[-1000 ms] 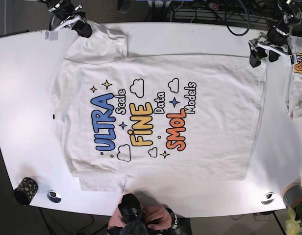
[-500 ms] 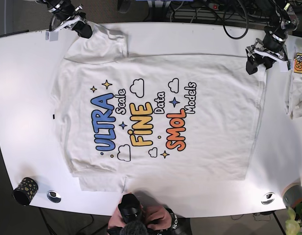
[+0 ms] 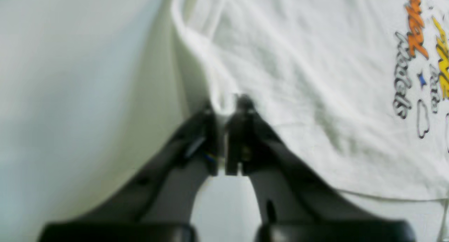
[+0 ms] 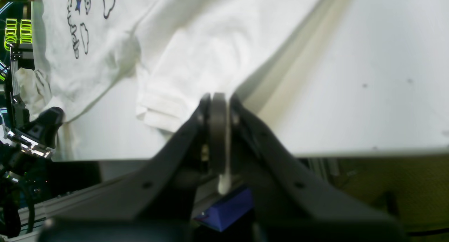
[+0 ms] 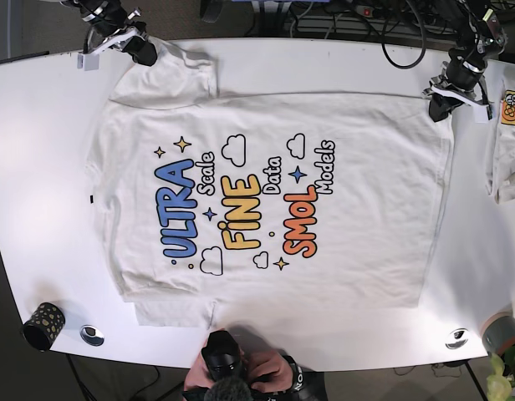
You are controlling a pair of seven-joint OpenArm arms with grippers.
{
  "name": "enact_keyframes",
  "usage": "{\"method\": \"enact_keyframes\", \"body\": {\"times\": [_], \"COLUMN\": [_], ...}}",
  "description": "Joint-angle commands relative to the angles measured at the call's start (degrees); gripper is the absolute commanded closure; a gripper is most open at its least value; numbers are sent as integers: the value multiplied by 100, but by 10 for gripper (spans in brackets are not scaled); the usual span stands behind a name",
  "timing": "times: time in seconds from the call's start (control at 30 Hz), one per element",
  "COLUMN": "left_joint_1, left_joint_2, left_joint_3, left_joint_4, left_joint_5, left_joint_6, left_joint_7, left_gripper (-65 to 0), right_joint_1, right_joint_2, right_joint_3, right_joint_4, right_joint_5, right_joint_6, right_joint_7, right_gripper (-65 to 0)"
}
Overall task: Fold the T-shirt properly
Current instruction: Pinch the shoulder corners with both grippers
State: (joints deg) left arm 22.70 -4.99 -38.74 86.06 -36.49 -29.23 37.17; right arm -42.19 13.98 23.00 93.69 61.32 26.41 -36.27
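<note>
The T-shirt (image 5: 274, 200) lies spread flat, print side up, across the white table (image 5: 40, 167), its hem toward the right side of the base view and its collar end toward the left. The left gripper (image 5: 441, 105) has come down onto the upper hem corner over the last second: a moment ago it hung apart from the cloth with its jaws spread, and now the wrist view shows them drawn nearly together with a ridge of hem fabric pinched between them. The right gripper (image 5: 142, 52) has not moved; it is closed on the edge of the upper sleeve (image 4: 182, 70), a strip of white cloth showing between its jaws. With both far corners held, I'd judge the first fold along the shirt's length is ready to begin.

The print reads "ULTRA Scale", "FiNE Data" and "SMOL Models" in blue, yellow and orange. An orange sticker (image 5: 512, 108) sits near the table's right edge; its writing is too small to read.
</note>
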Motion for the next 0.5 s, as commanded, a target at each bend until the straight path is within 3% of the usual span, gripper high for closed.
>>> {"method": "enact_keyframes", "body": {"times": [0.0,0.47], "left_joint_1": [20,82], "left_joint_2": [-59,-94], "left_joint_3": [98,195], "left_joint_4": [66,427], "left_joint_5": [14,14], "left_joint_6": [-17,-52], "left_joint_7": [59,50], "left_gripper": [-8,-3], "right_joint_1": [-40,-128], "right_joint_2": [75,22], "right_joint_3": [34,42], "right_joint_4": [104,112], "right_joint_5": [88,105], "right_joint_6": [79,88], "right_joint_7": [62,62], "right_gripper": [0,0]}}
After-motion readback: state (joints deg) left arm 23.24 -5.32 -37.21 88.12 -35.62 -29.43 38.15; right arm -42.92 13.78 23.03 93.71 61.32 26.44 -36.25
